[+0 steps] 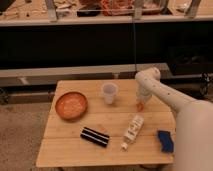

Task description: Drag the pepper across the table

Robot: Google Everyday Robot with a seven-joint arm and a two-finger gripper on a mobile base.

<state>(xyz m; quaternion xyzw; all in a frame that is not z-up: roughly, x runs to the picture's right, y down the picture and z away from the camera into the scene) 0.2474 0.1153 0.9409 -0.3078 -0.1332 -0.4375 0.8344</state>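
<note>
Well, pincer: the pincer [142,100] hung at the end of the white arm [150,82], pointing straight down over the far right part of the tabletop [65,145]; whether it was apart or clamped could not be told.
Pepper: the pepper [141,105] showed as a small orange shape directly under the pincer, on the planks toward the right rear and a little right of the cup [109,93].
Why so held: coming down from above probably suited a drag, since the pepper needed only to be pinned or pinched and slid, not lifted.
Contact: pincer and pepper met or nearly met; which, I could not tell.
Cup: it stood upright near the pepper's left, so a straight leftward pull looked likely to bump it.
Bowl: the orange bowl [71,105] sat on the left side, well apart from the pepper.
Bottle: the white bottle [132,131] lay on its side in front of the pepper, so a pull toward the front edge would probably meet it.
Bar: a dark striped bar [95,136] lay left of the bottle, near the front.
Blue object: a blue object [165,140] lay at the right front edge.
Stage: judged early; taking hold seemed the step in hand, the slide not yet done.
Open path: the bare planks between cup and bottle seemed the freest lane.
</note>
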